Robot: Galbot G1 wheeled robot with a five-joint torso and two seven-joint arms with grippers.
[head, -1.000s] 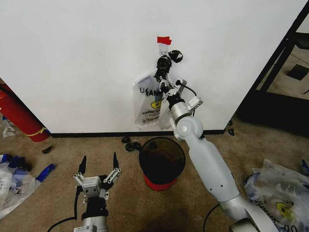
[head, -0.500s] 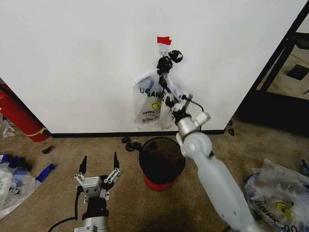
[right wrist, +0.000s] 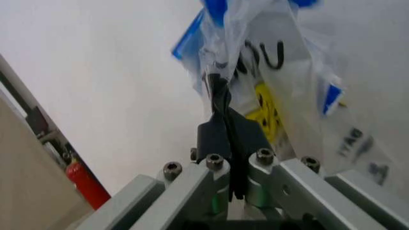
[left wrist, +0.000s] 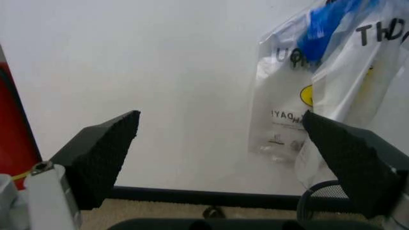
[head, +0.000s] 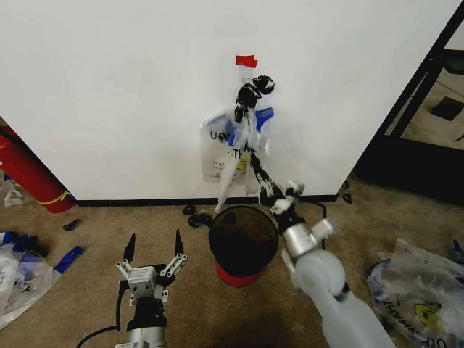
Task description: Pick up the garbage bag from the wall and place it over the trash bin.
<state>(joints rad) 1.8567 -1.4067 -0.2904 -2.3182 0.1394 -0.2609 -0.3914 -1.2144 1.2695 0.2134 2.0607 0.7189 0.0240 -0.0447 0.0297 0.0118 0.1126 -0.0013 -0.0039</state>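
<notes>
- The right hand (head: 255,168) sits just right of centre in the head view, its fingers clamped tight on a pinch of the garbage bag (head: 226,154). In the right wrist view the dark pads (right wrist: 227,136) meet with film caught between them.
- That narrow pinch seems meant to draw the bag down and away, so its top can slip free of whatever holds it under the red tape (head: 246,61) high on the wall (head: 116,94).
- The right arm rises from the lower right corner, forearm slanting up and leftward, wrist crossing above the bin's rim.
- The bag hangs against the wall at centre frame, stretched into a narrow tail below, blue rim band bunched beside a small black plastic wad (head: 254,88).
- The trash bin (head: 243,244) stands on the carpet directly beneath, mouth uncovered; covering it is not yet begun.
- The left hand (head: 153,246) waits low at lower left, fingers spread wide, holding nothing, pointed toward the wall.
</notes>
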